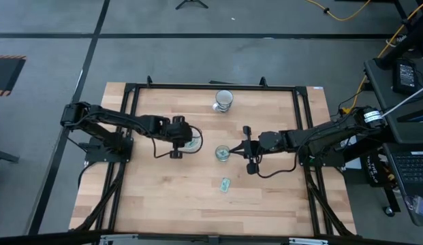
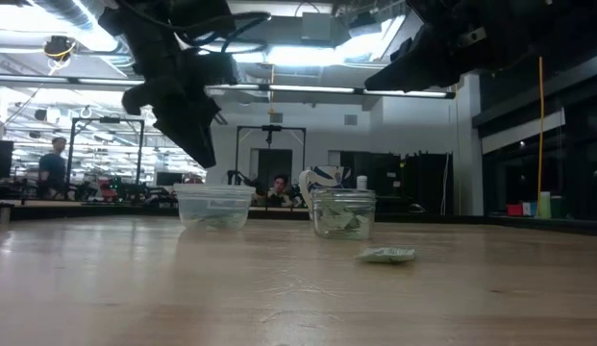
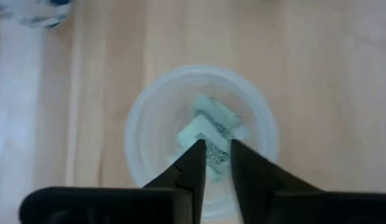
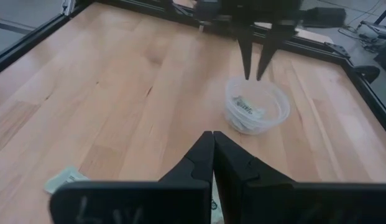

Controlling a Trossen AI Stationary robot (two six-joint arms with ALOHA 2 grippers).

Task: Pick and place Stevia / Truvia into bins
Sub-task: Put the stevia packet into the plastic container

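**Drop over the wide cup; one packet left on the table**

- Left gripper (image 3: 216,163) hangs directly above the wider translucent cup (image 3: 143,106), fingers slightly spread, nothing pinched between them. Green-and-white packets (image 3: 211,127) lie in the cup bottom below the tips. Reads as the release step of a placement, just completed or nearly so.
- Right gripper (image 4: 212,149) hovers beside the narrow clear cup (image 1: 222,153), fingers pressed together, empty.
- Loose packet (image 1: 225,184) lies flat on the wooden table (image 1: 157,197), nearer the front edge than the narrow cup and apart from it.
- Next move, as I judge it: left arm lifts clear; one arm goes down to the loose packet. A flat paper packet on bare wood calls for a low, careful pinch at its edge.

Count:
- Clear cups: two, both holding packets; number inside each cannot be told.
- Patterned opaque mug (image 1: 224,100): one, at the far side.
- Loose packets on table: one.
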